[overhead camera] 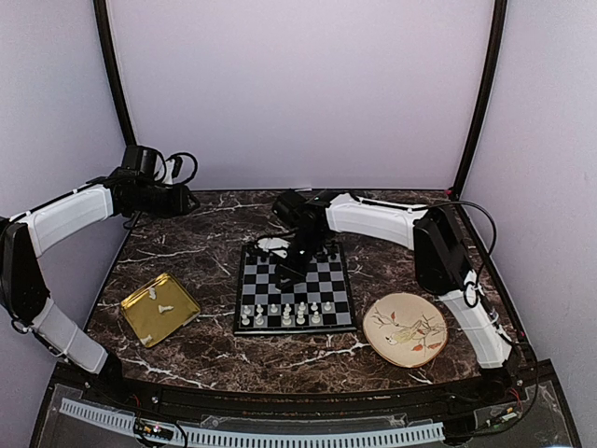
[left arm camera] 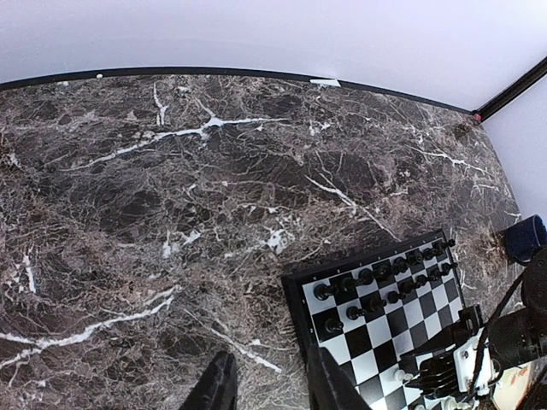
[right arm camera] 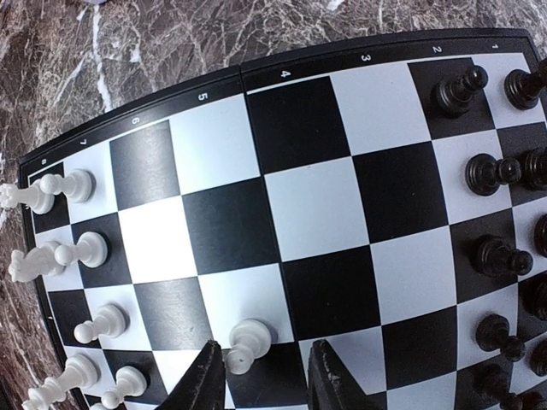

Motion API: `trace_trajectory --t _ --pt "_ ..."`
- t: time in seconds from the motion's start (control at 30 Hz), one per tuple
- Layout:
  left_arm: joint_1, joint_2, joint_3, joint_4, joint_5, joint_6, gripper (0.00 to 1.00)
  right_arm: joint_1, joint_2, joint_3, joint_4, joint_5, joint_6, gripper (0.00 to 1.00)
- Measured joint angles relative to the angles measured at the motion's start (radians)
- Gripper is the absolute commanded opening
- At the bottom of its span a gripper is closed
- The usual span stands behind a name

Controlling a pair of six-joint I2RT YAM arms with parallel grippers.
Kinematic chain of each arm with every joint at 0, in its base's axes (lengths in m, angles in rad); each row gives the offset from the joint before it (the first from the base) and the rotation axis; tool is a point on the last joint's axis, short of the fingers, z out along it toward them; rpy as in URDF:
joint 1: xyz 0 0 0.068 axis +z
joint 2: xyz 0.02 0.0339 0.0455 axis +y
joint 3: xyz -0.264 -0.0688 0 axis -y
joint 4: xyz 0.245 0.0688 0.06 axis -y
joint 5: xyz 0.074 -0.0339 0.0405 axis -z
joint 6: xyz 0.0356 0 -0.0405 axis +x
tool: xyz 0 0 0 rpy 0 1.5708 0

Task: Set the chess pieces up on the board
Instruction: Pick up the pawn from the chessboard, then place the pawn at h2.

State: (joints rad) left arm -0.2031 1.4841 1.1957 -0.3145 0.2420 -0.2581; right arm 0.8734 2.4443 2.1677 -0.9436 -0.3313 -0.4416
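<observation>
The board lies mid-table, with several white chess pieces along its near rows. My right gripper hangs low over the board's left-middle squares. In the right wrist view its jaws stand open around one upright white pawn. The pawn sits close to the left finger, with a gap to the right one. More white pieces line the board's left side there, and black chessmen the right. My left gripper is far back left, open over bare marble beside the board.
A square gold tray holding a few white pieces sits left of the board. A patterned round plate lies to the board's right. Black posts and pale walls close off the back and sides.
</observation>
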Motion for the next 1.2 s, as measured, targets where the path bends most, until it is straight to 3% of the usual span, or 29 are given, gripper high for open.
trace_trajectory --t 0.57,0.83,1.2 --pt "0.000 0.001 0.000 0.000 0.018 0.000 0.31 0.010 0.026 0.032 -0.008 -0.029 0.010 0.08" --pt "0.000 0.006 0.000 -0.001 0.029 0.001 0.31 0.011 0.019 0.025 -0.013 -0.031 0.009 0.04" --pt "0.000 0.010 0.000 -0.002 0.031 0.005 0.31 -0.004 -0.252 -0.340 0.036 0.004 -0.003 0.04"
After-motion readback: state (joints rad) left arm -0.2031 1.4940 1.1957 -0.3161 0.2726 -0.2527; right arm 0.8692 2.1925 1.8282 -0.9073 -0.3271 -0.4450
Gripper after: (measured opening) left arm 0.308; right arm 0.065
